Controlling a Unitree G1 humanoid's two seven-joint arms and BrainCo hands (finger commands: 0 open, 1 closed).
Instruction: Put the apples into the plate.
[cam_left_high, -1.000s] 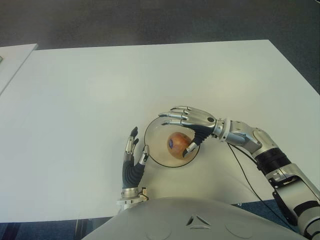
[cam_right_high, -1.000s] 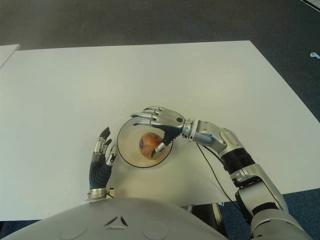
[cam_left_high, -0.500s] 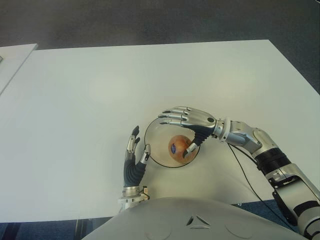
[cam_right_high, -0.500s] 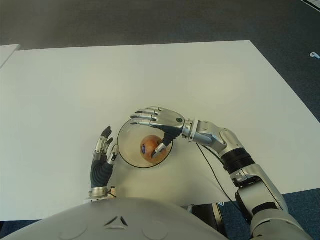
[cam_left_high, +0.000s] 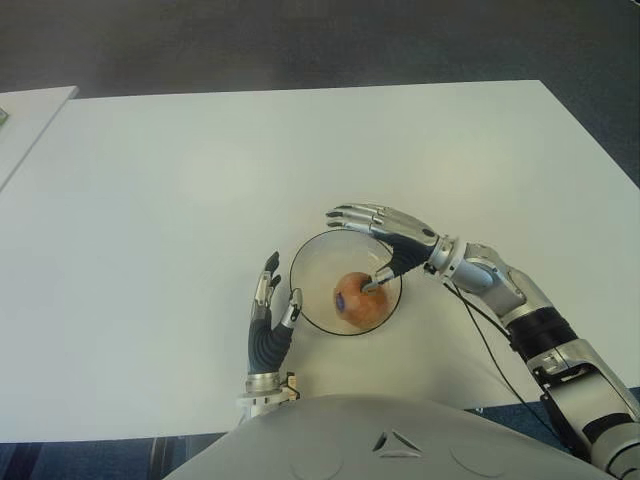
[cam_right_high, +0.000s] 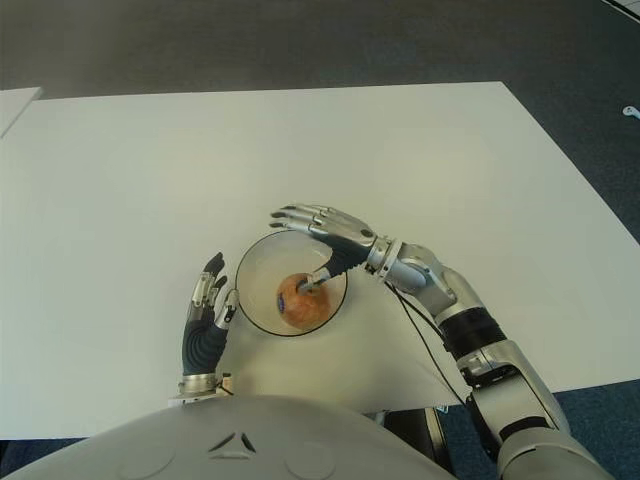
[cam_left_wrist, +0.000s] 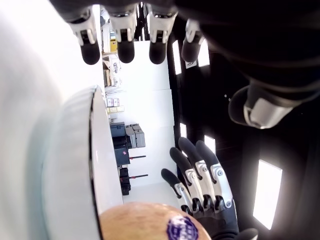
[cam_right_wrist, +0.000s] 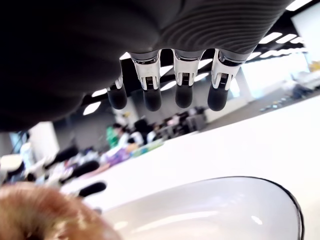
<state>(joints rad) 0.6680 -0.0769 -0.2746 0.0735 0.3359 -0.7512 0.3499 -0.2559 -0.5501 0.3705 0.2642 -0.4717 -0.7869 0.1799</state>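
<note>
A reddish apple (cam_left_high: 360, 299) with a blue sticker lies inside the white, dark-rimmed plate (cam_left_high: 312, 262) near the table's front edge. My right hand (cam_left_high: 385, 240) hovers over the plate's right side, fingers spread and holding nothing; its thumb tip sits just above the apple. The right wrist view shows the apple (cam_right_wrist: 45, 215) below the extended fingertips (cam_right_wrist: 183, 95), apart from them. My left hand (cam_left_high: 270, 315) stands open, palm toward the plate, just left of the rim. In the left wrist view the apple (cam_left_wrist: 150, 222) and the plate's rim (cam_left_wrist: 95, 150) appear close by.
The white table (cam_left_high: 200, 170) spreads wide behind and to both sides of the plate. A second white surface (cam_left_high: 25, 110) shows at the far left. A black cable (cam_left_high: 490, 345) runs along my right forearm. Dark floor lies beyond the table.
My right hand stayed over the plate, its fingers still spread and its thumb still at the apple. The apple settled lower in the plate. The left hand stayed put.
</note>
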